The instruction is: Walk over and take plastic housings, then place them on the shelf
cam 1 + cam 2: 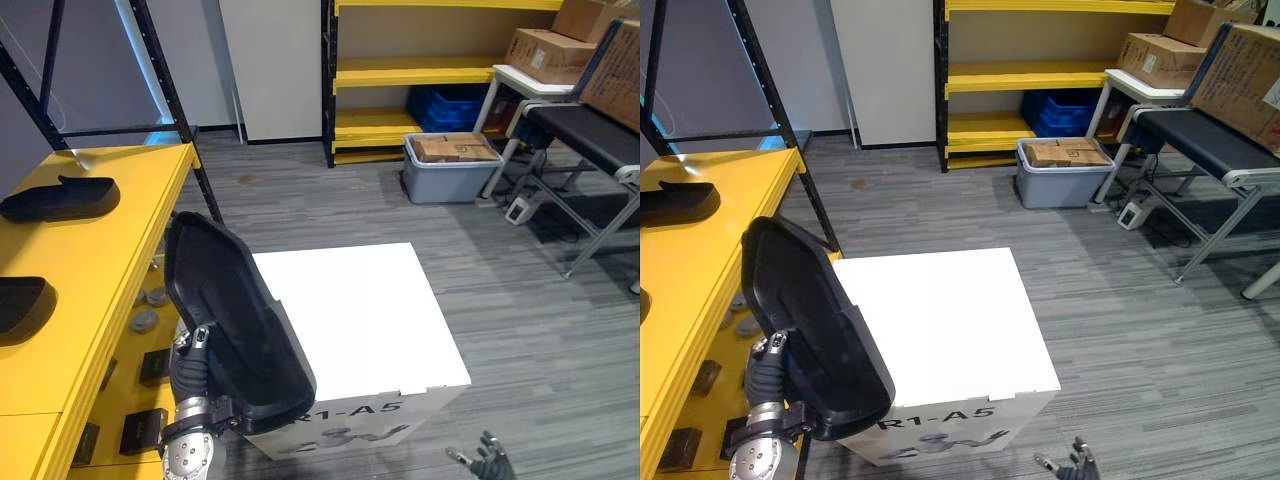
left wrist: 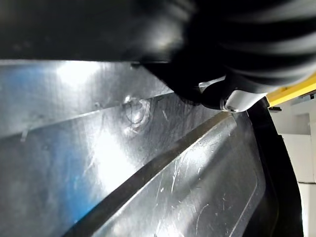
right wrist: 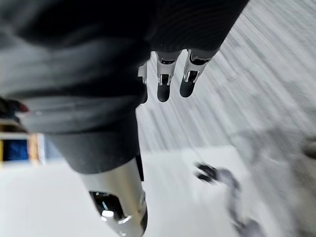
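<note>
A housing (image 1: 235, 320) leans in the left hand (image 1: 188, 372), between the shelf (image 1: 120, 220) on the left and the box (image 1: 350, 320). Two further housings (image 1: 60, 198) lie on that shelf. Behind the box, a bin (image 1: 450, 182) sits on the floor.

Bright light, glare on housing (image 2: 148, 163)

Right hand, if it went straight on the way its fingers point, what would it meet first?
Probably the white box: the right hand points its open fingers at it with nothing between, though depth is unclear. The left hand grips the plastic housing.
</note>
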Tool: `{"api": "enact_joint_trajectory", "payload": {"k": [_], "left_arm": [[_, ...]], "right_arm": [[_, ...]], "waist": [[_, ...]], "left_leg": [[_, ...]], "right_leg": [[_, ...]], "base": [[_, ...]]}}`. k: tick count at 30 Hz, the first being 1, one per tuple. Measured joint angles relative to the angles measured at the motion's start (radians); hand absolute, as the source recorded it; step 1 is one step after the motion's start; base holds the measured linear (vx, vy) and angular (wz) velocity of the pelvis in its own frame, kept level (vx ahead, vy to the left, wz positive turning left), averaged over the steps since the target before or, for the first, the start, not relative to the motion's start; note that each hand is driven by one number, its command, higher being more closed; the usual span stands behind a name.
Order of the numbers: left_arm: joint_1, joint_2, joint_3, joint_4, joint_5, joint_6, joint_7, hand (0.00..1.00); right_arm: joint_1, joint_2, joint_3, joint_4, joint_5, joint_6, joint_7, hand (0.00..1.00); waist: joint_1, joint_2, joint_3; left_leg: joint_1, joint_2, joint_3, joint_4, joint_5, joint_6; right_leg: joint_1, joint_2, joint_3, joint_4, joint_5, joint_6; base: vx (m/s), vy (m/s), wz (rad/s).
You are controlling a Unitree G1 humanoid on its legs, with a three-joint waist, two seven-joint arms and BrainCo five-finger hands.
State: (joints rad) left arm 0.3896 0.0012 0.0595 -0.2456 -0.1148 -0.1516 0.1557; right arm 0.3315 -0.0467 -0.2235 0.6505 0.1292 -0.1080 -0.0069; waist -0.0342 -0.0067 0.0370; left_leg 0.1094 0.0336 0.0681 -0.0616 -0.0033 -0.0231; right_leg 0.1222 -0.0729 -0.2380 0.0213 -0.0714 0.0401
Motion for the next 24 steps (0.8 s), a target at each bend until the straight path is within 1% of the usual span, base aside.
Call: {"api": "enact_joint_trajectory", "payload": {"k": [1, 6, 10, 16, 21, 24], "left_arm": [[0.000, 0.003, -0.014, 0.003, 0.000, 0.000, -0.005, 1.00], [-0.001, 0.010, -0.051, 0.042, 0.000, -0.001, -0.011, 1.00], [0.000, 0.014, -0.059, 0.072, 0.000, 0.000, -0.013, 1.00], [0.000, 0.027, -0.077, 0.078, -0.001, 0.000, -0.012, 1.00], [-0.003, 0.048, -0.091, 0.080, 0.000, 0.000, -0.010, 1.00], [-0.008, 0.046, -0.095, 0.076, 0.000, 0.000, -0.005, 1.00]], "right_arm": [[-0.008, 0.007, 0.012, 0.020, -0.001, 0.007, 0.003, 0.00], [-0.025, 0.012, 0.042, 0.072, -0.043, 0.009, 0.013, 0.00], [-0.025, 0.015, 0.068, 0.089, -0.047, 0.009, 0.013, 0.00], [-0.050, 0.005, 0.077, 0.119, -0.077, 0.010, 0.013, 0.00], [-0.065, 0.001, 0.095, 0.134, -0.087, 0.010, 0.013, 0.00], [-0.094, -0.025, 0.138, 0.175, -0.088, 0.010, 0.010, 0.00]], "waist": [[0.000, 0.000, 0.000], [0.003, 0.000, -0.003], [0.003, -0.001, -0.005], [0.011, -0.002, -0.007], [0.017, -0.008, -0.006], [0.036, -0.009, -0.004]], "left_leg": [[0.001, 0.000, 0.000, 0.000, 0.001, -0.001], [0.014, 0.000, -0.002, -0.003, 0.003, -0.002], [0.014, 0.000, -0.012, -0.012, 0.014, -0.002], [0.017, 0.001, -0.021, -0.024, 0.026, -0.003], [0.015, -0.005, -0.069, -0.024, 0.036, -0.005], [-0.011, -0.013, -0.121, -0.011, 0.047, -0.004]], "right_leg": [[0.001, 0.000, -0.001, 0.000, 0.000, 0.000], [0.014, 0.000, -0.004, 0.000, 0.000, 0.000], [0.014, 0.000, -0.020, -0.001, 0.000, 0.000], [0.016, 0.002, -0.027, -0.003, 0.003, -0.003], [0.044, 0.001, -0.078, -0.016, 0.004, -0.004], [0.051, -0.003, -0.124, -0.015, 0.001, -0.005]], "base": [[0.00, 0.000, 0.00], [-0.01, -0.002, 0.00], [-0.04, -0.018, 0.09], [-0.02, -0.007, 0.04], [-0.02, -0.027, 0.27], [-0.03, -0.035, 0.52]]}}
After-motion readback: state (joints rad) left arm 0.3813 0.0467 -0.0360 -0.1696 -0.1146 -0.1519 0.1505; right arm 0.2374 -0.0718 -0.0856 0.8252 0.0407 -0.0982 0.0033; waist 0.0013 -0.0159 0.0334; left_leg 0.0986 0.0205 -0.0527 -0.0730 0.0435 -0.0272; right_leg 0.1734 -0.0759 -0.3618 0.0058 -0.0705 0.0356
